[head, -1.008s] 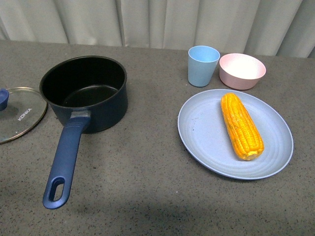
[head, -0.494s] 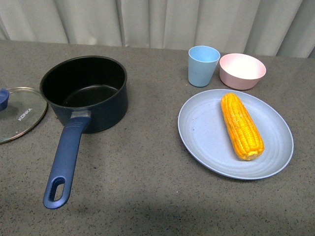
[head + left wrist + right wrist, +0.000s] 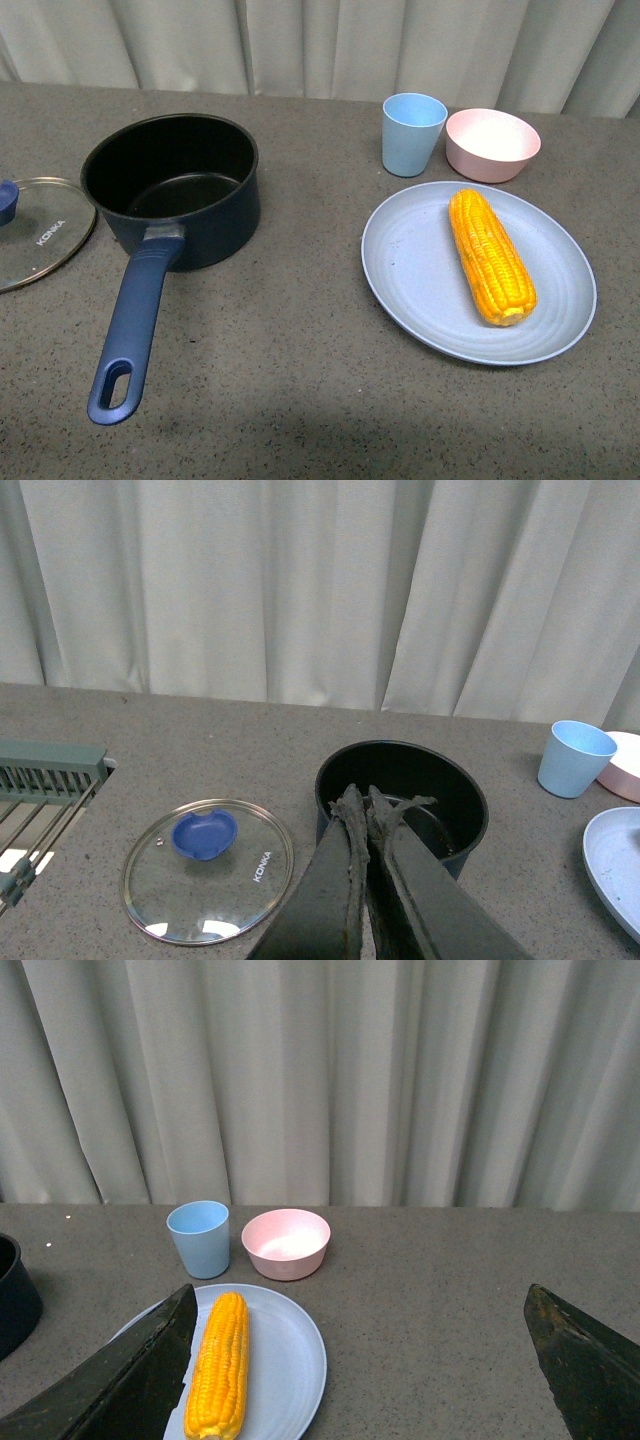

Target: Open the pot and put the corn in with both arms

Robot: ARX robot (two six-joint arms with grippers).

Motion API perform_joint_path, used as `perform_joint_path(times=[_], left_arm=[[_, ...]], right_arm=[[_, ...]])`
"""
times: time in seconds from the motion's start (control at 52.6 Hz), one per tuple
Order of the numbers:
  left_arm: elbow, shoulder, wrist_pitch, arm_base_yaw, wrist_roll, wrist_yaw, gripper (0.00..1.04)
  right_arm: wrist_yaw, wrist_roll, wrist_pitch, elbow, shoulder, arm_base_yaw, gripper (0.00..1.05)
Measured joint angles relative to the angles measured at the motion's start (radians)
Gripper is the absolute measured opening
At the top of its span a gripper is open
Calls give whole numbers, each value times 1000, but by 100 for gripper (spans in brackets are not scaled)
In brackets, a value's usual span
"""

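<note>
The dark navy pot [image 3: 172, 185] stands open at the left, its black inside empty and its long blue handle [image 3: 130, 330] pointing toward me. Its glass lid [image 3: 35, 232] marked KONKA lies flat on the table left of the pot. The yellow corn [image 3: 490, 256] lies on a light blue plate [image 3: 420, 270] at the right. No arm shows in the front view. In the left wrist view my left gripper [image 3: 362, 802] is shut and empty, raised in front of the pot [image 3: 402, 785], with the lid [image 3: 208, 869] beside it. In the right wrist view my right gripper [image 3: 360, 1305] is wide open, back from the corn [image 3: 220, 1364].
A light blue cup [image 3: 412, 133] and a pink bowl [image 3: 491, 144] stand behind the plate. A grey dish rack [image 3: 40, 800] shows at the edge of the left wrist view. A pale curtain hangs behind the grey table [image 3: 300, 350].
</note>
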Motion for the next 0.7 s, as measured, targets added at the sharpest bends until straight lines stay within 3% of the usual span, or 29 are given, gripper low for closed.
perform_joint_path(times=[0.247,0.323,0.551,0.703], left_arm=[[0,-71,-71,0,0,0,4],[0,-199,-228,0,0,0,4],[0,-233,-241,0,0,0,4],[0,-234,-241,0,0,0,28]], right_arm=[[0,0,0,0,0,0,96],[0,0,0,0,0,0,96],[0,0,0,0,0,0,96],[15,-21,-47,14,16,1,96]])
